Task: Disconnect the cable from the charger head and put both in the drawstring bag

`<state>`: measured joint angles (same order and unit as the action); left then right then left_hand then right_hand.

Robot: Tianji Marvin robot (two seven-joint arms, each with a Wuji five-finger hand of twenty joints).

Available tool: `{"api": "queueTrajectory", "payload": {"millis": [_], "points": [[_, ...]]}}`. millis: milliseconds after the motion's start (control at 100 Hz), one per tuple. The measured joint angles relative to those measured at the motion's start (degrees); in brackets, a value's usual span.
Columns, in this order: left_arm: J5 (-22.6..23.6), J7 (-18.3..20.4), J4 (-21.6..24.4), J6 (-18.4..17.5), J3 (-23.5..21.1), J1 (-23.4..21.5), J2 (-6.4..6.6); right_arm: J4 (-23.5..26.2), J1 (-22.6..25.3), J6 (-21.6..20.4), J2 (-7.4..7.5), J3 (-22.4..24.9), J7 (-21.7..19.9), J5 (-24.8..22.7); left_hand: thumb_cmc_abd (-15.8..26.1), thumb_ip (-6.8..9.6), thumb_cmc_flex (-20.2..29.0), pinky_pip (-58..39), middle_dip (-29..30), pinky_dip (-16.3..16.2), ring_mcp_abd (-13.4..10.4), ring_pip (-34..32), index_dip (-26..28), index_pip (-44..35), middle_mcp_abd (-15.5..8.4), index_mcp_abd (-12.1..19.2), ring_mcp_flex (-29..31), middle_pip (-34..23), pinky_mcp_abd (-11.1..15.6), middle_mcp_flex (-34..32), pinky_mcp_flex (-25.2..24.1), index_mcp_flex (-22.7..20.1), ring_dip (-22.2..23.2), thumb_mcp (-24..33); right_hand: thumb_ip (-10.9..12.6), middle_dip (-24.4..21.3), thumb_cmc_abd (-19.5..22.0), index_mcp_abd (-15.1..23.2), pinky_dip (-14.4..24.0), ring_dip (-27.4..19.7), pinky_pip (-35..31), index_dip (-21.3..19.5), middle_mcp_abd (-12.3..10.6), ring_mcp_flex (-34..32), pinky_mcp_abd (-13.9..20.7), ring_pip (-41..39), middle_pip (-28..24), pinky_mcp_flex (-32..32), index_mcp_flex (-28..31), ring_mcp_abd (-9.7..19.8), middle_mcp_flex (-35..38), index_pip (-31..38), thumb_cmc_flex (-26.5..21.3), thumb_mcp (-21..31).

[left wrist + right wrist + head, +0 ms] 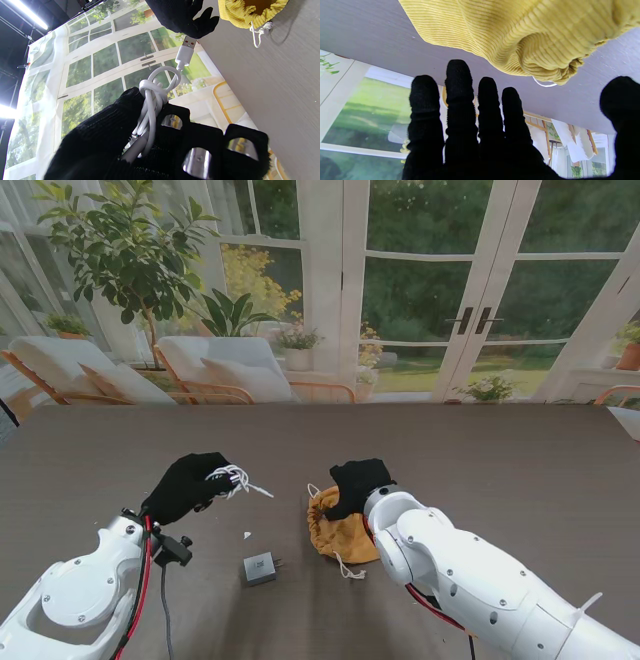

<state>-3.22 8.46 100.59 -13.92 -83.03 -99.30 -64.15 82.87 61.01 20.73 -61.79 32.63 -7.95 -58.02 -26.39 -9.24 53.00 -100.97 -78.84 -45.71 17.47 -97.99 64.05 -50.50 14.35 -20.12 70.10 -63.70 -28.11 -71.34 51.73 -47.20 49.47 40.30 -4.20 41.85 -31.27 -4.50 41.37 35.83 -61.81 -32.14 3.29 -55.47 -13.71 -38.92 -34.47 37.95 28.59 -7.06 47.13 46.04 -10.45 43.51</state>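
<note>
My left hand (185, 485) is raised over the table's left part, shut on a coiled white cable (232, 477). In the left wrist view the cable bundle (150, 105) is knotted on itself and its USB plug (186, 48) sticks out free, unplugged. The grey charger head (260, 567) lies alone on the table, nearer to me than that hand. A yellow corduroy drawstring bag (340, 532) sits in the middle. My right hand (358, 483) hovers at the bag's far edge, fingers (460, 100) straight and spread, holding nothing; the bag (520, 37) lies just past them.
The dark table (500, 460) stretches wide to the right and far side. The bag's white drawstring (347, 566) trails toward me. A tiny white speck (247, 534) lies between the charger head and my left hand. Windows and chairs stand beyond the far edge.
</note>
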Motion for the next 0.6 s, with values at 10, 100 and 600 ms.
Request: {"api": "queueTrajectory", "payload": {"millis": [10, 100, 600], "points": [[0.01, 0.01, -0.01, 0.01, 0.0, 0.0, 0.0, -0.11, -0.1, 0.09, -0.02, -0.11, 0.0, 0.04, 0.0, 0.0, 0.0, 0.0, 0.0, 0.0, 0.0, 0.0, 0.0, 0.0, 0.0, 0.0, 0.0, 0.0, 0.0, 0.0, 0.0, 0.0, 0.0, 0.0, 0.0, 0.0, 0.0, -0.02, 0.0, 0.0, 0.0, 0.0, 0.0, 0.0, 0.0, 0.0, 0.0, 0.0, 0.0, 0.0, -0.02, 0.0, 0.0, 0.0], [0.09, 0.01, -0.03, 0.24, 0.06, -0.01, 0.01, -1.06, -1.39, 1.62, -0.12, -2.03, -0.01, 0.68, 0.0, 0.0, 0.0, 0.0, 0.0, -0.01, 0.0, 0.0, 0.0, 0.0, 0.0, 0.0, 0.0, 0.0, -0.01, 0.0, -0.01, 0.0, 0.0, 0.0, 0.0, 0.0, 0.0, -0.18, 0.0, 0.0, -0.01, 0.0, 0.01, 0.03, 0.0, -0.1, -0.24, 0.0, 0.0, 0.0, -0.66, 0.0, 0.0, 0.0], [0.48, 0.24, -0.05, 0.92, 0.15, -0.12, 0.05, -6.59, -7.92, 6.95, -2.02, -12.27, -0.63, 4.27, 0.0, 0.0, 0.0, 0.0, 0.0, -0.11, 0.02, 0.0, 0.0, -0.01, 0.01, 0.0, 0.0, 0.0, -0.03, 0.0, -0.03, 0.0, 0.02, 0.0, 0.0, 0.01, -0.75, -1.77, 0.0, 0.01, -2.49, 1.33, 0.73, -1.93, 0.03, -2.69, -0.96, 0.0, 0.0, 0.16, -0.63, -0.01, 0.85, 0.34]]}}
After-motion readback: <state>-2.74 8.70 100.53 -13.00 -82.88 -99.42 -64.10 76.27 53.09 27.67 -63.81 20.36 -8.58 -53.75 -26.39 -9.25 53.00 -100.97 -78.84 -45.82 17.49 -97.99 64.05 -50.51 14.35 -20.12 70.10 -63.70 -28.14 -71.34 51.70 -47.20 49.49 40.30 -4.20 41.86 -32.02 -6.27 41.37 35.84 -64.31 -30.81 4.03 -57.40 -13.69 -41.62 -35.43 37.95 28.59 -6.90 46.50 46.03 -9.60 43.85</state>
